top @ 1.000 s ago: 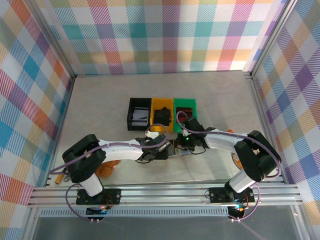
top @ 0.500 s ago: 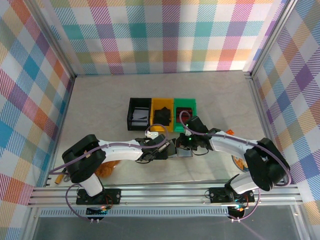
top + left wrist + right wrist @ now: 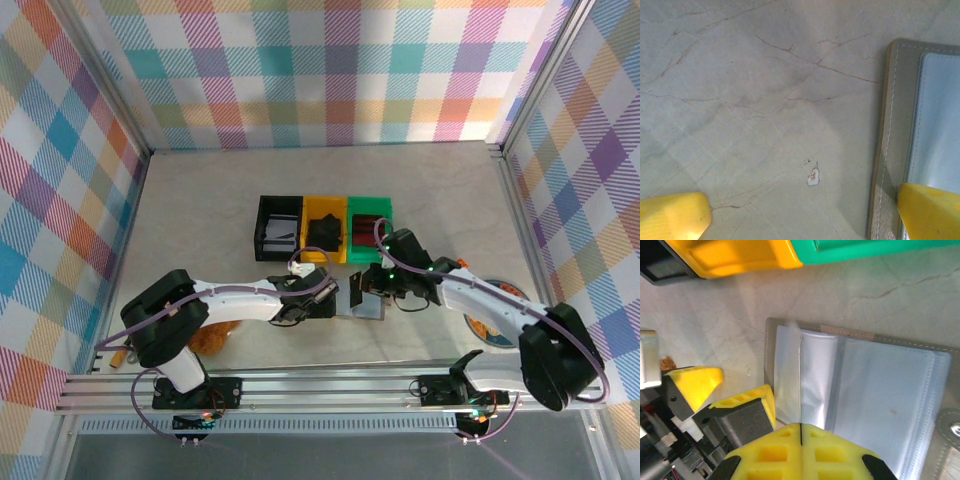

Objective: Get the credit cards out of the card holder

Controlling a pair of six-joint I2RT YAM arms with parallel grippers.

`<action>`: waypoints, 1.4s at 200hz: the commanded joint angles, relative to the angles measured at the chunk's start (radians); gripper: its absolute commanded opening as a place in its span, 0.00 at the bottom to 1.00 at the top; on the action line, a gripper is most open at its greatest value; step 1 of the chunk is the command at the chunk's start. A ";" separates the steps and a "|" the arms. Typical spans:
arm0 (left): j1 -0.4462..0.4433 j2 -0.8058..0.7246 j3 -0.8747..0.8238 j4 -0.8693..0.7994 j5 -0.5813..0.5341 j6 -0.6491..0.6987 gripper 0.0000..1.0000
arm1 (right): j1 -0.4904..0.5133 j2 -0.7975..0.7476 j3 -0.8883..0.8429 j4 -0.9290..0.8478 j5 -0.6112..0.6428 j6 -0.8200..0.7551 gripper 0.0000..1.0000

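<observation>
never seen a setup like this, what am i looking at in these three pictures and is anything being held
Two robot arms are bolted at a table's near edge. One picture looks down from above; the other two come from a camera on each wrist, so the yellow blocks there are the arm's own fingers. On the table lie an opened grey card holder and, behind it, three coloured bins. The left claw is open, holding nothing. The right claw is shut and seems to pinch a thin sheet seen edge-on; card or sleeve, I cannot tell.
</observation>
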 commanded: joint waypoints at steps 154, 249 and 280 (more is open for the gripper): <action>0.042 -0.398 -0.088 -0.106 -0.042 0.014 1.00 | 0.057 -0.059 0.448 -0.577 0.338 0.445 0.00; 0.043 -0.829 0.046 -0.484 -0.250 0.074 1.00 | 0.214 0.459 0.994 -0.759 0.520 0.764 0.00; 0.043 -0.891 0.129 -0.596 -0.309 0.112 1.00 | 0.225 0.654 1.198 -0.902 0.538 0.853 0.00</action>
